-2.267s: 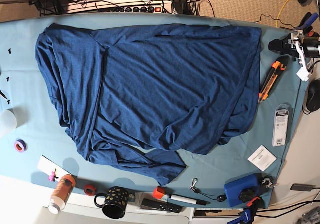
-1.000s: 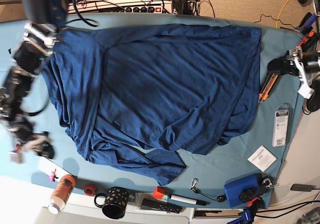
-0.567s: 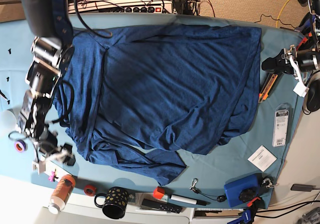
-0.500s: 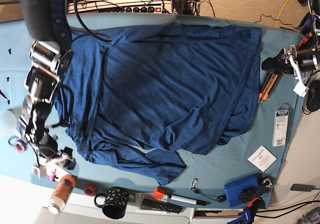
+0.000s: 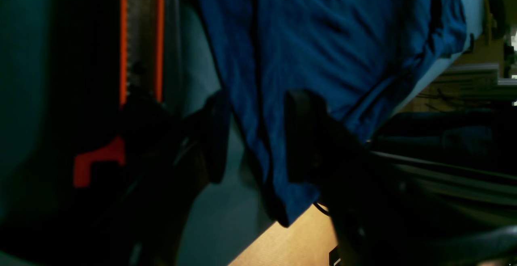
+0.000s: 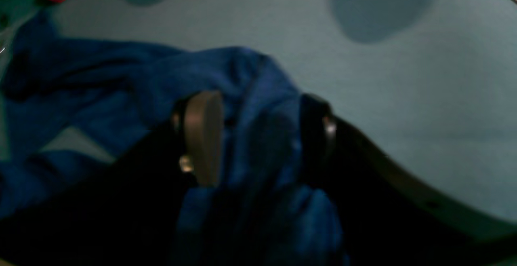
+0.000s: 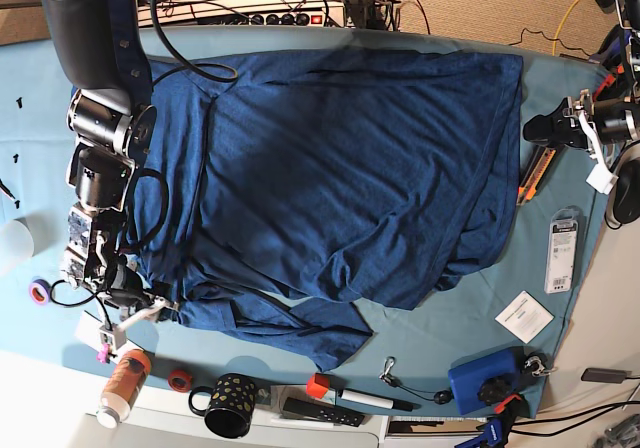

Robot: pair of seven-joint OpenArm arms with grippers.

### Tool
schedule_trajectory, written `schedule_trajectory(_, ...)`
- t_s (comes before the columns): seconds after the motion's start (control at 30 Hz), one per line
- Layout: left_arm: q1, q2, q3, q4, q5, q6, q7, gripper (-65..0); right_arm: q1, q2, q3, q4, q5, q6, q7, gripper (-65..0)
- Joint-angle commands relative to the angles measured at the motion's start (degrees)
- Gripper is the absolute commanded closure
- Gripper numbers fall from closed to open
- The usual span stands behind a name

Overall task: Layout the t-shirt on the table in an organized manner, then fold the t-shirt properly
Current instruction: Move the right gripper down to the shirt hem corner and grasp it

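2 dark fingers [image 5: 301, 136] of the left gripper [image 5: 254, 136] stand spread in the left wrist view, with the edge of the large navy-blue heathered t-shirt [image 5: 331, 35] running between them; I cannot tell whether either pad touches the cloth. An orange-and-black utility knife [image 5: 139, 39] lies beside it on the light teal cloth-covered table [image 5: 218, 221].

From the right wrist camera, the right gripper [image 6: 258, 136] straddles a bunched ridge of the t-shirt [image 6: 262, 92], with its tan pad [image 6: 202, 136] and its dark pad on either side. The jaws are parted around the fold and not yet pressed onto it. Bare table [image 6: 404, 76] shows just beyond.

In the base view, the t-shirt [image 7: 340, 168] covers most of the table [image 7: 450, 328], smooth in the middle but heaped in wrinkles at the lower-left corner, where the right gripper [image 7: 145, 308] sits. The left gripper [image 7: 560, 126] waits at the shirt's far right edge, parted as far as this view lets me judge.

This fabric looks thin, soft and light, so it should drape and drag rather than hold shape. A pinch on 1 layer at a hem or corner seems best; grabbing the bunched folds would likely lift several layers together. Pulling the 2 opposite edges apart should flatten it.
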Motion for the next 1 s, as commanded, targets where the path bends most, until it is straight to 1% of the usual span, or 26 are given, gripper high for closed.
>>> schedule_trajectory(0.0,-0.61,-1.42,-0.59,0.72,-1.21,-0.08,-0.79,-23.4,2.27,0.59,0.04,0.94,0.11,0.35,1.44,-21.5)
schedule_trajectory(0.1,-0.61,-1.4,-0.59,0.72,-1.21,-0.08,-0.81,-23.4,2.27,0.59,0.04,0.94,-1.68,0.35,1.31,-8.8)
schedule_trajectory(0.17,-0.61,-1.4,-0.59,0.72,-1.21,-0.08,-0.81,-23.4,2.27,0.59,0.04,0.94,-2.25,0.37,1.31,-1.9)
schedule_trajectory(0.2,-0.61,-1.42,-0.59,0.72,-1.21,-0.08,-0.81,-23.4,2.27,0.59,0.04,0.94,-2.43,0.37,1.31,0.0)
schedule_trajectory(0.37,-0.61,-1.4,-0.59,0.72,-1.21,-0.08,-0.81,-23.4,2.27,0.59,0.04,0.94,-2.86,0.35,1.77,0.0)
schedule_trajectory(0.5,-0.61,-1.42,-0.59,0.72,-1.21,-0.08,-0.81,-23.4,2.29,0.57,0.04,0.96,-3.8,0.39,3.28,0.0)
schedule_trajectory(0.53,-0.61,-1.42,-0.59,0.72,-1.21,-0.08,-0.81,-23.4,2.29,0.57,0.04,0.94,-4.79,0.42,3.5,-5.6)
schedule_trajectory(0.6,-0.63,-1.42,-0.59,0.72,-1.21,-0.08,-0.81,-23.4,2.25,0.57,0.04,0.94,-6.67,0.33,3.56,-25.7)
schedule_trajectory(0.63,-0.63,-1.42,-0.59,0.72,-1.21,-0.08,-0.83,-23.4,2.12,0.57,0.04,0.92,-7.41,-0.13,3.63,-31.3)
schedule_trajectory(0.7,-0.61,-1.4,-0.59,0.74,-1.21,-0.08,-0.81,-23.4,1.6,0.59,0.04,0.92,-7.65,-2.45,3.76,-32.3)
schedule_trajectory(0.73,-0.61,-1.42,-0.59,0.72,-1.21,-0.08,-0.81,-23.4,1.14,0.57,0.04,0.92,-7.65,-3.06,4.07,-32.3)
schedule_trajectory(0.97,-0.66,-0.9,-0.59,0.72,-1.21,-0.08,-0.83,-23.4,-2.78,-0.09,0.04,0.92,-7.54,-3.02,8.52,-32.2)
